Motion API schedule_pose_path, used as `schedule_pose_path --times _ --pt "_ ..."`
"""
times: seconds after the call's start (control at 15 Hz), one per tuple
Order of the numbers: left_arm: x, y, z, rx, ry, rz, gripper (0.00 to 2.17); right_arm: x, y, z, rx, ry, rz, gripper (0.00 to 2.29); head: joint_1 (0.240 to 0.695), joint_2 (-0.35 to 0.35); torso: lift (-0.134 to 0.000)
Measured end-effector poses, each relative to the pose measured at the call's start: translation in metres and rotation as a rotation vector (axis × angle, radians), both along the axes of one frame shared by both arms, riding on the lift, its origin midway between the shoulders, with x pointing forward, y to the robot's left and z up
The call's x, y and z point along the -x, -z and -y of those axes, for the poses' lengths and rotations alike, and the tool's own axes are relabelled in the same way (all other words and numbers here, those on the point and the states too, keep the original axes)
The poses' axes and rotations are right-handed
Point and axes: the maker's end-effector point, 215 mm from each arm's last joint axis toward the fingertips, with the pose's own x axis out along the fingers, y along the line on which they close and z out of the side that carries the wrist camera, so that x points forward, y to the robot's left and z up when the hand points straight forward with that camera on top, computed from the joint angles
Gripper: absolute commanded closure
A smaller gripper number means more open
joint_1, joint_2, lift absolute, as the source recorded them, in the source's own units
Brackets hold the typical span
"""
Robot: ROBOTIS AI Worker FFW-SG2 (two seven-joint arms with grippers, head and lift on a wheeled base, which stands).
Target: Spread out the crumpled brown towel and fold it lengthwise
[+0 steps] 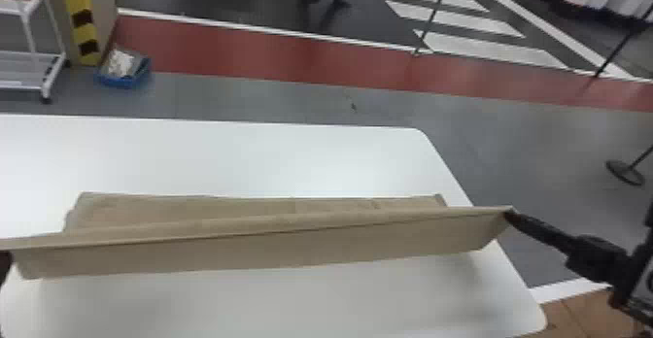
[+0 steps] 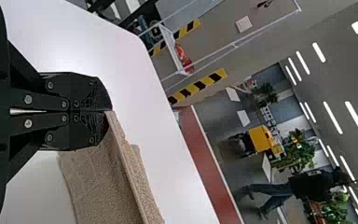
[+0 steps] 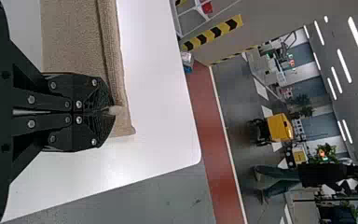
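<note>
Across the lower half of the head view, the brown towel (image 1: 272, 249) stretches wide over the white table (image 1: 233, 160), one long fold line lifted and pulled taut between my two grippers. Nearer me, a panel drops from that line; farther off, another part lies on the tabletop. I judge the spreading mostly done and the lengthwise fold in hand.

At the left edge of the left wrist view, my left gripper (image 2: 108, 111) has its fingers pressed together on one end of the lifted line. At the left of the right wrist view, my right gripper (image 3: 110, 112) likewise pinches the cloth, close by a corner. Next, I think, both arms need to lay that line down together, level and at one pace, so the long sides meet, and only then let go. If one end leads, the fold could skew; if the pull slackens, the middle could sag into a wrinkle.

Counting up: one towel, two grippers, one table. On the floor at the upper left of the head view, I count one blue bin (image 1: 127, 80) and one white rack (image 1: 30, 70).
</note>
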Motion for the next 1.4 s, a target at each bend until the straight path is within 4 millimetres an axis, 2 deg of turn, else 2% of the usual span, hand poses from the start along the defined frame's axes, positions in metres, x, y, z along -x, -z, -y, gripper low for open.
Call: schedule_pose_path --times 0.13,0.33,0.53,0.8,1.0,1.4 --pt "-0.018 -0.004 0.004 0.0 0.007 0.008 1.42 -0.013 0.007 0.001 0.004 0.015 -0.017 1.6 0.695 -0.35 -0.124" --pt "-0.044 0.0 0.011 -0.001 0.019 -0.002 1.42 -0.027 0.023 0.004 -0.004 0.043 -0.055 1.6 0.695 -0.35 -0.124" --pt "-0.07 0.018 0.021 -0.02 0.032 -0.03 1.42 -0.04 0.035 0.002 0.011 0.05 -0.085 1.6 0.695 -0.35 -0.124" --pt "-0.095 0.042 0.034 -0.05 0.054 -0.065 1.42 -0.058 0.039 -0.002 0.03 0.057 -0.1 1.6 0.695 -0.35 -0.124" --pt "-0.113 0.043 0.039 -0.056 0.062 -0.067 1.42 -0.067 0.048 0.001 0.032 0.071 -0.121 1.6 0.695 -0.35 -0.124" --pt "-0.135 0.039 0.033 -0.059 0.056 -0.06 1.4 -0.082 0.064 0.007 0.031 0.101 -0.15 1.56 0.695 -0.35 -0.124"
